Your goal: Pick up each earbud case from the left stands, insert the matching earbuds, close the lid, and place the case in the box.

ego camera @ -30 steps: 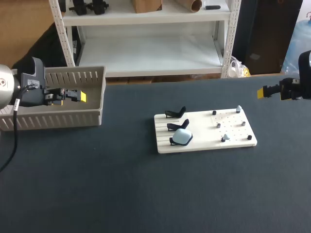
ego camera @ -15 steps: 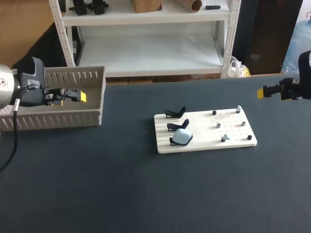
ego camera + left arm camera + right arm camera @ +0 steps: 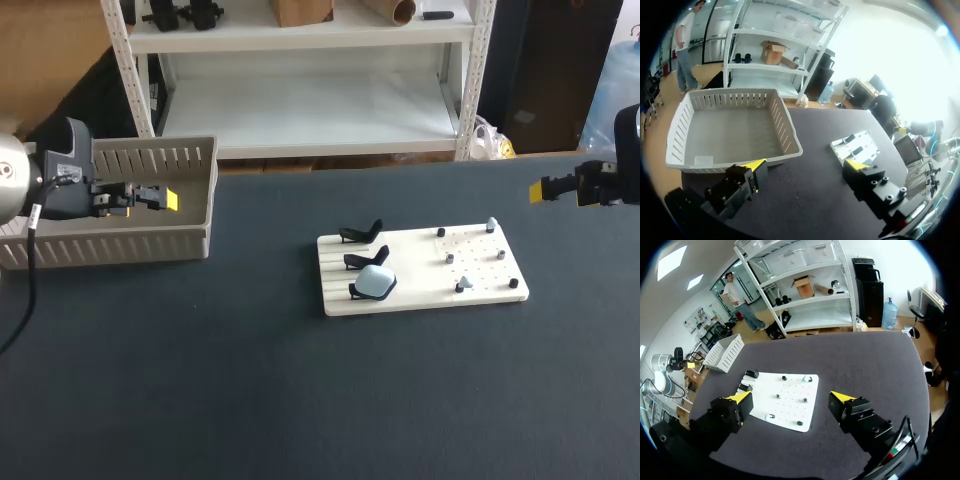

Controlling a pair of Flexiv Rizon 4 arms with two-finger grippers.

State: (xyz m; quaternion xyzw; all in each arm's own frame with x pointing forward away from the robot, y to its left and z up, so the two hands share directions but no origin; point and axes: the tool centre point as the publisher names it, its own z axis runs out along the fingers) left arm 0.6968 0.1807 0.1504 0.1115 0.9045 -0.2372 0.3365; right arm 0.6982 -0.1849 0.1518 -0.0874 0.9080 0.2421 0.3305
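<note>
Sitting on the nearest of three small black stands (image 3: 364, 262) at the left end of a white rectangular pegboard (image 3: 420, 300), a pale blue rounded earbud case (image 3: 376, 281) is the only case in sight. The two stands behind it are bare. Whether its lid is up or down is too small to tell. On the pegged right half of the board, two pale little earbuds (image 3: 461, 286) stand well apart, one at the near edge and one at the far corner, with dark pegs between them.

Farther back on the dark table (image 3: 250, 400), at its left edge, sits the beige slatted plastic box (image 3: 205, 215). The left fingers (image 3: 755, 169) hang just above its near wall, spread wide and holding nothing. From the left wrist view the box floor shows only a small pale patch and no case that I can make out. The right fingers (image 3: 738, 399) hover over the table's far right side, well apart from the board — also wide open and empty.

Judging by this, the blue case has every step ahead of it: lifting off its stand, taking its earbuds, closing, and going into the box. The bare stands hint at finished cases, but the box does not confirm it.
</note>
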